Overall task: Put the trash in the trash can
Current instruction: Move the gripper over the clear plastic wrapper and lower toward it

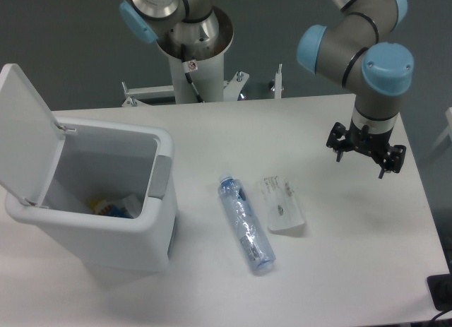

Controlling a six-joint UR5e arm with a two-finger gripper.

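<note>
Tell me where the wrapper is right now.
The wrapper lies flat on the table near the middle of the camera view, just right of the bottle, with the gripper farther right above the table.

We saw a white table before a dark grey wall, a white metal bracket at its far edge, and a black object at the right corner.

Silver-grey tubular arm, light-blue joint caps, black ring seams. Small black two-finger hand with thin prongs. Grey pedestal base, black cable, small red-white sticker.
</note>
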